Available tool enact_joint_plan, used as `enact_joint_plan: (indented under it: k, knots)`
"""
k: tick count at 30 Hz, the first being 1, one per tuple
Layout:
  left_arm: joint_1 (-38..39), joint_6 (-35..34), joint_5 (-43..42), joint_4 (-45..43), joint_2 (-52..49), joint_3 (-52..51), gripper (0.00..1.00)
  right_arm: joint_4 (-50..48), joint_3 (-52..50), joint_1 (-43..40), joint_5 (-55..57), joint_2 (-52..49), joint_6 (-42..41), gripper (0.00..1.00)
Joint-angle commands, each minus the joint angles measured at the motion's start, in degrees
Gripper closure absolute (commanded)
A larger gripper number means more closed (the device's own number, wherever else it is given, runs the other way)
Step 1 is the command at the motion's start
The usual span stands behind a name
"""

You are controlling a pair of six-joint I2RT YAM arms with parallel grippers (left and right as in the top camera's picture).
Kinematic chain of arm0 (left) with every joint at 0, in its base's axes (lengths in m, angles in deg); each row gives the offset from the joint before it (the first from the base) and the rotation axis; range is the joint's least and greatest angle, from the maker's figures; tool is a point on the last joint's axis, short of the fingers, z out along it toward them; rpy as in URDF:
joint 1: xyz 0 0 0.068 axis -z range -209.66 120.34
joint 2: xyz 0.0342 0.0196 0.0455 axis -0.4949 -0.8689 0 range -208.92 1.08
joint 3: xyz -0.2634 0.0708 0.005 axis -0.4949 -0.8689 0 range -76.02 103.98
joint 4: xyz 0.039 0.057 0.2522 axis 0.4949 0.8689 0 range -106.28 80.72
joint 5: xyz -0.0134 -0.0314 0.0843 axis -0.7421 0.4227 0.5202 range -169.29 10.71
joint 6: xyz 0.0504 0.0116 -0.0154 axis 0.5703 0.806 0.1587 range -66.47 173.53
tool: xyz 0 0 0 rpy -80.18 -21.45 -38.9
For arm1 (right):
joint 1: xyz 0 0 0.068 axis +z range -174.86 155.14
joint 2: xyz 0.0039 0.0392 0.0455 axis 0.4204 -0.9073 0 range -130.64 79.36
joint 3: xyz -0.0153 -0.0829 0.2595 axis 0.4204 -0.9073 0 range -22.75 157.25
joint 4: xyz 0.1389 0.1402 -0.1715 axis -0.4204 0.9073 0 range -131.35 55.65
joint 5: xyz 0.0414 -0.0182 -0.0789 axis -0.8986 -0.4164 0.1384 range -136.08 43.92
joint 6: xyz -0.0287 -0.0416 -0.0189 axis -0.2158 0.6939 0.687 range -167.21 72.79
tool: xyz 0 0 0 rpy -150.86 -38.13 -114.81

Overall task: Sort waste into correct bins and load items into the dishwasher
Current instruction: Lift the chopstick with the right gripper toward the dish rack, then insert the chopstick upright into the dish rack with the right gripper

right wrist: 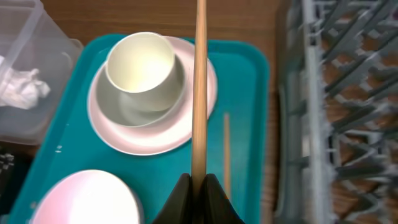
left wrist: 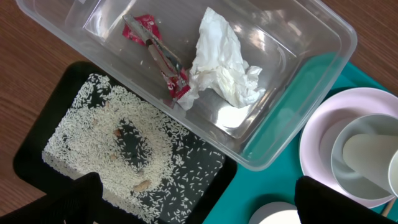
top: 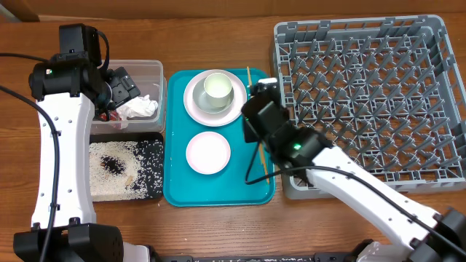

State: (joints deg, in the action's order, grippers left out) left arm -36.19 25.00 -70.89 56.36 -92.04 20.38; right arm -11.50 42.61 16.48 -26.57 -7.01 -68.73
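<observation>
The right gripper (right wrist: 199, 185) pinches a chopstick (right wrist: 200, 87) whose long axis runs 6 to 12 o'clock, free end at 12. The left gripper (left wrist: 198, 198) gapes, empty. Print on the red wrapper (left wrist: 163, 59) is unreadable.

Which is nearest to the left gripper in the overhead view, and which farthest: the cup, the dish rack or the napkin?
1. The napkin, in the clear tub just beside the left gripper.
2. The cup, on the plate in the teal tray, mid-table.
3. The dish rack, at the table's far right end.
</observation>
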Motion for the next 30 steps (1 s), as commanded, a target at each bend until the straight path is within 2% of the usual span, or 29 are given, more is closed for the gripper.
enact_joint_plan:
  k: [1,6,9,15,30]
  knots:
    - [-0.22,0.44,0.37,-0.04,-0.33,0.83,0.0,1.99,1.2,-3.21,0.17,1.88,9.79,0.96]
    - [-0.22,0.44,0.37,-0.04,-0.33,0.83,0.0,5.05,1.14,-9.2,0.15,1.81,14.45,0.96]
    - [-0.22,0.44,0.37,-0.04,-0.33,0.83,0.0,5.88,1.14,-13.07,-0.52,1.81,14.56,0.96]
    - [-0.22,0.44,0.37,-0.04,-0.33,0.83,0.0,6.95,0.85,-18.69,-9.66,1.55,17.2,0.96]
    - [-0.22,0.44,0.37,-0.04,-0.33,0.85,0.0,6.36,-1.29,-20.2,-12.31,1.27,17.18,0.94]
